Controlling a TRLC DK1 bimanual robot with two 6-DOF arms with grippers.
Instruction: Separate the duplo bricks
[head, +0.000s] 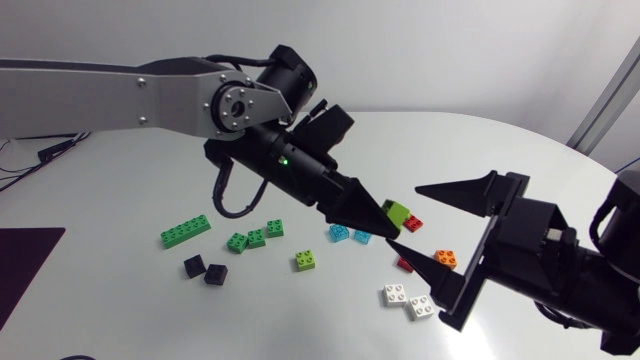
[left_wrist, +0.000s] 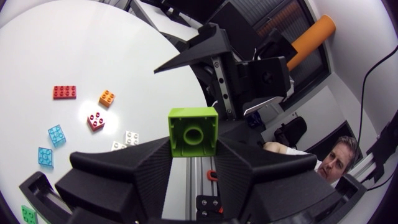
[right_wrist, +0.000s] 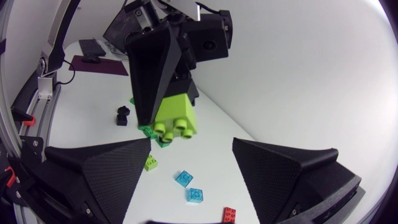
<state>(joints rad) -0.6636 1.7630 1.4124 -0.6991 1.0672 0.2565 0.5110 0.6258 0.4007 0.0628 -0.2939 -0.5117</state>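
Note:
My left gripper (head: 385, 213) hangs above the middle of the table, shut on a lime green duplo brick (head: 398, 211). In the left wrist view the brick (left_wrist: 193, 132) sits clamped between the fingertips, its hollow underside facing the camera. My right gripper (head: 404, 215) is open, one finger above the brick and one below it, not touching. From the right wrist the brick (right_wrist: 177, 116) shows its studs, pinched at the tip of the left gripper (right_wrist: 163, 111), ahead of my own wide-apart fingers (right_wrist: 93, 171).
Loose bricks lie on the white table: green ones (head: 186, 232), two black (head: 204, 269), a lime one (head: 307, 261), two light blue (head: 350, 235), red (head: 413, 222), orange (head: 445, 258) and white (head: 408, 300). A dark purple mat (head: 25, 270) lies at the left edge.

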